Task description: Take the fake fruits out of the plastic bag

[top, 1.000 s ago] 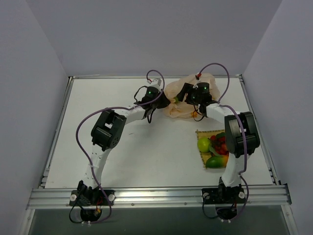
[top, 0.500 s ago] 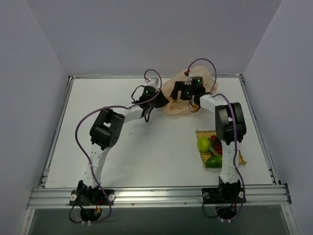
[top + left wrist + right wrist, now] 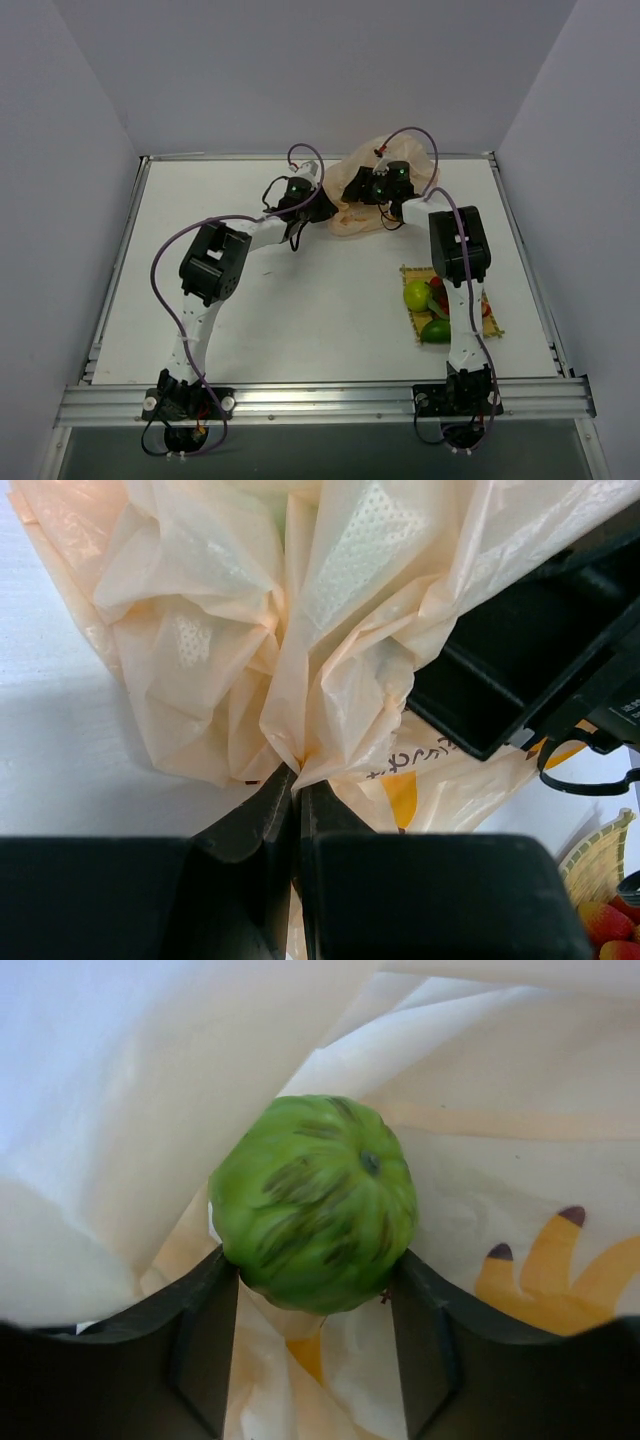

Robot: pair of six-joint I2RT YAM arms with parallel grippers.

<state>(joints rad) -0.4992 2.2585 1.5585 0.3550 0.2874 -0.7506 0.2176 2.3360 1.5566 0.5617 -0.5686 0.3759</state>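
The cream-peach plastic bag (image 3: 358,218) lies crumpled at the back of the table. My left gripper (image 3: 325,207) is shut on a bunched fold of the plastic bag (image 3: 250,630), its jaws pinched together at the left gripper tip (image 3: 297,780). Reaching into the bag's mouth from the right, my right gripper (image 3: 353,190) holds a round ribbed green fruit (image 3: 312,1203). Both jaws of the right gripper (image 3: 315,1262) touch the fruit's sides, with bag film (image 3: 500,1160) all around it. Other fake fruits lie outside the bag: a green round one (image 3: 416,294), red ones (image 3: 441,297) and a mango-like one (image 3: 436,331).
The fruits outside the bag rest on a square woven yellow mat (image 3: 411,271) at the right, partly hidden by the right arm's forearm (image 3: 458,248). The mat's corner (image 3: 596,854) shows in the left wrist view, beside the right arm's black body (image 3: 520,670).
The right arm pushed further left into the bag, and its jaws narrowed onto the green fruit. The left gripper drifted slightly left, still pinching the bag.
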